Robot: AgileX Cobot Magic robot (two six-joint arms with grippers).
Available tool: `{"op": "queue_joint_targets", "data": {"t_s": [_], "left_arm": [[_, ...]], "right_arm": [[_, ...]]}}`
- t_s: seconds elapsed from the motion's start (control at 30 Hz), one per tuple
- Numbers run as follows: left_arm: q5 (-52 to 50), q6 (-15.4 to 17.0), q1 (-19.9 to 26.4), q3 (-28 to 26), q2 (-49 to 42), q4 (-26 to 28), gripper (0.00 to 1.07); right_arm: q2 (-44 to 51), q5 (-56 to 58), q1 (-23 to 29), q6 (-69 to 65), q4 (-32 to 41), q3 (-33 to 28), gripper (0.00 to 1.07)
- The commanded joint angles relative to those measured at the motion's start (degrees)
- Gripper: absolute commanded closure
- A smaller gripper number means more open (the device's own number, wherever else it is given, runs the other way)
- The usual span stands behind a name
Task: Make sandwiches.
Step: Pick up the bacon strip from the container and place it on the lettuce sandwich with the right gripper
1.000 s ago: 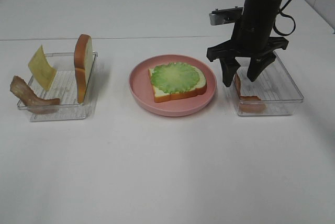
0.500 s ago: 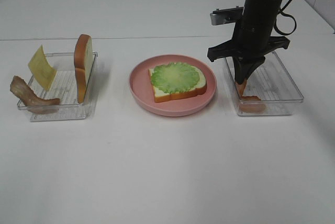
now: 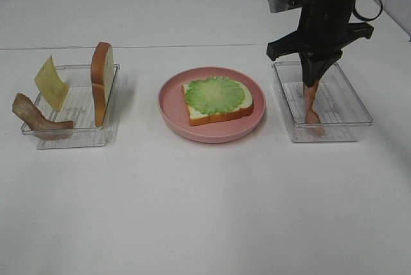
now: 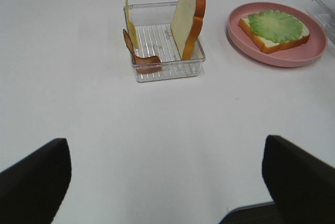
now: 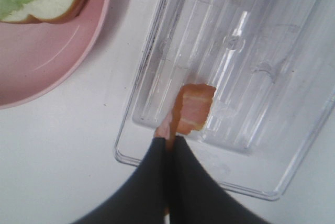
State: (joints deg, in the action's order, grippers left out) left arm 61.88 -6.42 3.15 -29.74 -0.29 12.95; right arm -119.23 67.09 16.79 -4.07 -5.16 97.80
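- The bacon strip (image 3: 311,103) now hangs lengthwise from the tips of the right gripper (image 3: 313,82). A second ago it lay slumped against the tray wall with the jaws spread open on either side of it.
- The jaws have clenched on the strip's upper end and the arm has risen. The lower end still dangles inside the right tray (image 3: 359,111), directly below the pincer, and whether it has left the floor is unclear.
- By my reading the pick has succeeded, and the carry to the sandwich comes next.
- The bread slice topped with lettuce (image 3: 217,98) waits on the pink plate (image 3: 205,130), beside the pincer on its inner side and lower than it.
- Far beyond the plate from the pincer, the left tray (image 3: 70,137) keeps its cheese, second bread slice and another bacon piece.
- The left gripper (image 4: 165,145) is spread wide, empty, well apart from everything.
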Motion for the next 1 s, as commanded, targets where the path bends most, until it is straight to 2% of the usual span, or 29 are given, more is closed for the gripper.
{"op": "queue_joint_targets", "data": {"t_s": [0.03, 0.27, 0.5, 1.0], "left_arm": [[-0.3, 0.2, 0.1, 0.2, -0.7, -0.1, 0.16], [-0.3, 0.2, 0.1, 0.2, -0.7, -0.1, 0.16], [-0.3, 0.2, 0.1, 0.2, -0.7, -0.1, 0.16], [-0.3, 0.2, 0.1, 0.2, -0.7, -0.1, 0.16]], "right_arm": [[2.6, 0.6, -0.1, 0.1, -0.3, -0.2, 1.07], [9.4, 0.4, 0.0, 0.0, 0.9, 0.0, 1.07], [11.3, -0.1, 1.5, 0.5, 3.3, 2.6, 1.07], [7.1, -8.9, 14.0, 1.2, 5.2, 3.8, 1.07]]}}
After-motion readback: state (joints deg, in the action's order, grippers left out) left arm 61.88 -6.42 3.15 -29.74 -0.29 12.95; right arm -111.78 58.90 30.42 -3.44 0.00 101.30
